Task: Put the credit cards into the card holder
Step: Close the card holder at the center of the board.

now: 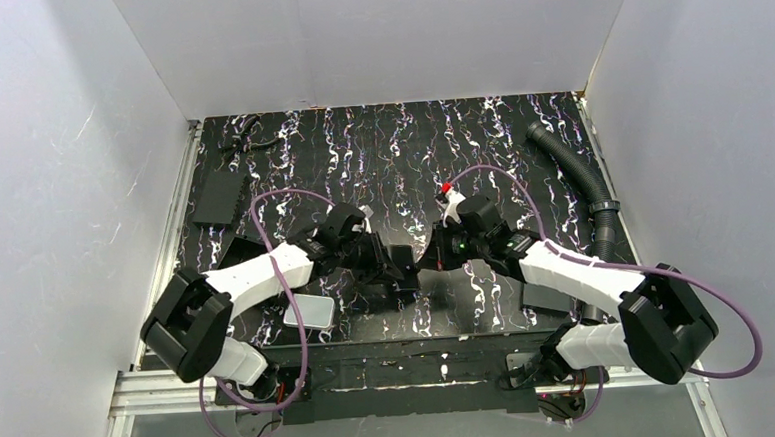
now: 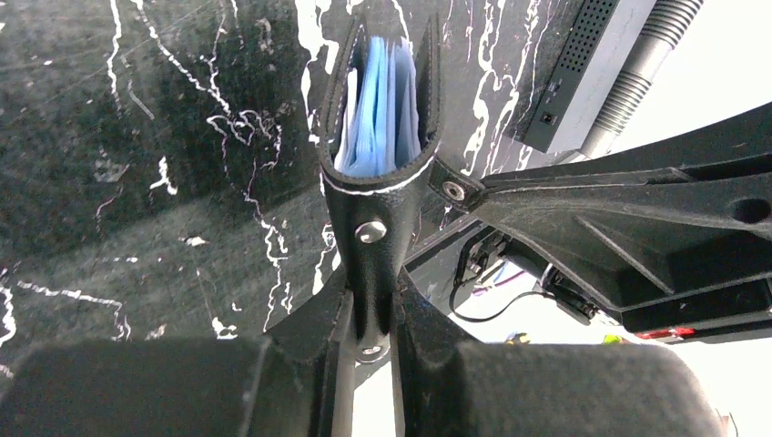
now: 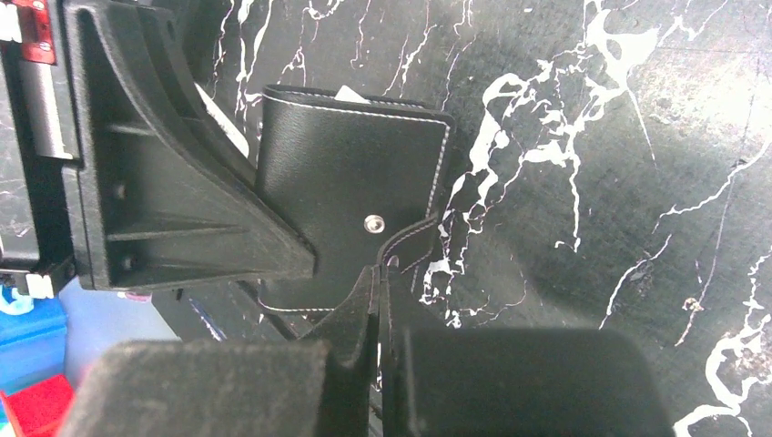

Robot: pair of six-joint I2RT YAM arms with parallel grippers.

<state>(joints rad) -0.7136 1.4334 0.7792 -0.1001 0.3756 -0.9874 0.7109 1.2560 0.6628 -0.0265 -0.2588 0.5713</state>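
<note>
At the middle of the black, white-veined desk (image 1: pixel 390 148), the small black stitched-leather folding card holder (image 3: pixel 346 173) is held between both arms, the left pincer (image 2: pixel 371 296) clamped on its folded edge with the pocket mouth pointing straight away, the right pincer (image 3: pixel 378 282) pinching its snap tab (image 3: pixel 411 238) from the opposite side.

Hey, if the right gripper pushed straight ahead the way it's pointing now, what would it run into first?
The card holder. The right gripper has its jaws shut on the snap tab, and the black cover lies just beyond, though depth is unclear.
</note>
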